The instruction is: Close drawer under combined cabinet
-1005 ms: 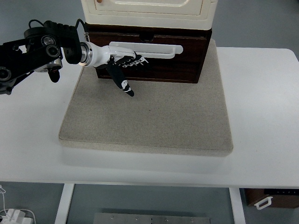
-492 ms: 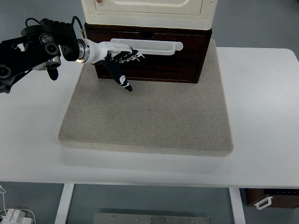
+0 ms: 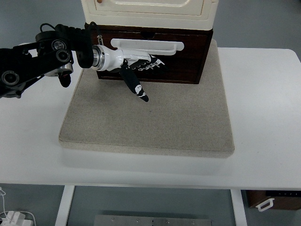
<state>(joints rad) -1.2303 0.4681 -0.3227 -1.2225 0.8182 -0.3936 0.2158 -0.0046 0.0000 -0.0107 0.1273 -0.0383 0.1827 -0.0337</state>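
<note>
The dark brown drawer (image 3: pixel 188 56) sits under the cream cabinet (image 3: pixel 150 14), and its front stands almost flush with the cabinet base. A white bar handle (image 3: pixel 155 45) runs across the front. My left arm comes in from the left, and its black-and-white hand (image 3: pixel 141 70) is at the drawer front just below the handle. The fingers (image 3: pixel 149 62) are stretched out against the wood, holding nothing. The thumb (image 3: pixel 136 87) points down over the mat. The right arm is out of view.
Cabinet and drawer stand at the back of a grey felt mat (image 3: pixel 150 122) on a white table (image 3: pixel 263 117). A second brown box with a white handle (image 3: pixel 265 203) shows below the table's near right edge.
The handle and drawer front shifted slightly back into the cabinet. My left hand then slid right along the drawer front, its thumb swinging farther out over the mat.
</note>
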